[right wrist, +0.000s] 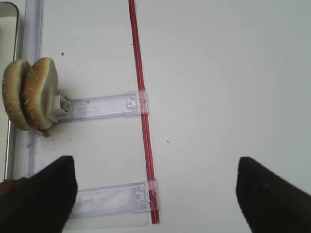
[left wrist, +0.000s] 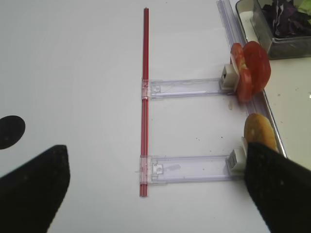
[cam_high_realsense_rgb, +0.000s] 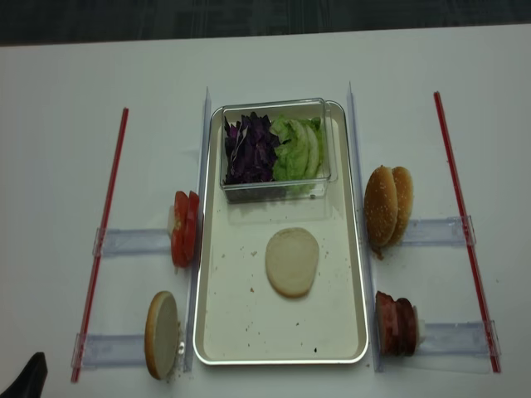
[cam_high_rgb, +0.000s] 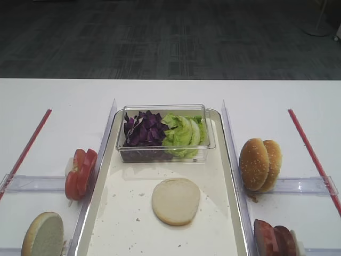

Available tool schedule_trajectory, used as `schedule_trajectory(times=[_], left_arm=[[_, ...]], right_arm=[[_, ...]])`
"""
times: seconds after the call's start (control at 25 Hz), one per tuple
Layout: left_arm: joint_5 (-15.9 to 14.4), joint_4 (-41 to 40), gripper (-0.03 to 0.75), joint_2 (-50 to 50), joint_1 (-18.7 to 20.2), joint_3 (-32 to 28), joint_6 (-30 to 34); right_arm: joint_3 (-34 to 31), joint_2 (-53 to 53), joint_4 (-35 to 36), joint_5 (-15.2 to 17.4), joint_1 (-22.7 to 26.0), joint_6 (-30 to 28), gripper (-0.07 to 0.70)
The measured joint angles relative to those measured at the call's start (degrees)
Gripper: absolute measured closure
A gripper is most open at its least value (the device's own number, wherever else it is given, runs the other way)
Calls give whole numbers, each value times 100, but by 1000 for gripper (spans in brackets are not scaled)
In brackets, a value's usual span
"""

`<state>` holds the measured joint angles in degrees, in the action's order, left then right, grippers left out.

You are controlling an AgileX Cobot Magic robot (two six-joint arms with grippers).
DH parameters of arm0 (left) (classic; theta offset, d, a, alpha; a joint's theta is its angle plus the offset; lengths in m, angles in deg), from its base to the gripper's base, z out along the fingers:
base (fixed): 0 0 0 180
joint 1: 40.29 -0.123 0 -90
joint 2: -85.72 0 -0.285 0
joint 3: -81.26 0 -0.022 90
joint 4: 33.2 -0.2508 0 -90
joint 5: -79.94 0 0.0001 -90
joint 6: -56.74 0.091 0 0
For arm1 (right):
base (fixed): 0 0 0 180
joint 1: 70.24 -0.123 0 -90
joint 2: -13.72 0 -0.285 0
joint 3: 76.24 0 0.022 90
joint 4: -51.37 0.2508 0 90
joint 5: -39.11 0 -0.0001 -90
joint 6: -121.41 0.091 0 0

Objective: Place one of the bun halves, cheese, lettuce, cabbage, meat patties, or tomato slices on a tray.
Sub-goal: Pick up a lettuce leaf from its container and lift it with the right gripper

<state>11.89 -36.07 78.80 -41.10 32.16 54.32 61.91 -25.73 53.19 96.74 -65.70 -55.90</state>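
Note:
A pale bun half (cam_high_rgb: 176, 200) lies flat in the silver tray (cam_high_rgb: 122, 218). At the tray's far end a clear box holds purple cabbage (cam_high_rgb: 143, 129) and lettuce (cam_high_rgb: 184, 132). Tomato slices (cam_high_rgb: 80, 172) and another bun half (cam_high_rgb: 42, 234) stand on edge to the left of the tray. Two sesame bun halves (cam_high_rgb: 260, 164) and meat patties (cam_high_rgb: 274, 237) stand to its right. No cheese is in view. My left gripper (left wrist: 155, 194) is open over bare table left of the bun half (left wrist: 260, 131). My right gripper (right wrist: 155, 194) is open over table right of the patties, holding nothing.
Red strips (cam_high_rgb: 26, 146) (cam_high_rgb: 311, 154) run along the table on both sides, joined to clear plastic holder rails (left wrist: 187, 87) (right wrist: 104, 106). Clear dividers (cam_high_rgb: 106, 138) flank the tray. A dark part of the left arm (cam_high_realsense_rgb: 25, 377) shows at the front left corner.

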Motion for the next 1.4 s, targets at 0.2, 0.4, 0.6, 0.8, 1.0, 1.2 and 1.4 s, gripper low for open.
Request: schedule_trajectory(times=[0.2, 0.4, 0.6, 0.8, 1.0, 1.2, 1.4], left_arm=[[0, 0, 44, 0, 0, 0, 0], [0, 0, 44, 0, 0, 0, 0], [0, 0, 44, 0, 0, 0, 0], [0, 0, 44, 0, 0, 0, 0], [0, 0, 44, 0, 0, 0, 0], [0, 0, 44, 0, 0, 0, 0], [0, 0, 44, 0, 0, 0, 0]], right_arm=[[166, -547, 0, -54, 0, -43, -43], [424, -1023, 0, -125, 0, -68, -43], [698, -1465, 0, -152, 0, -90, -43], [948, -1812, 0, -157, 0, -158, -43], [1249, -2216, 0, -170, 0, -206, -43], [1564, -2748, 15, -180, 0, -310, -43], [1970, -3447, 29, -195, 0, -347, -43]])
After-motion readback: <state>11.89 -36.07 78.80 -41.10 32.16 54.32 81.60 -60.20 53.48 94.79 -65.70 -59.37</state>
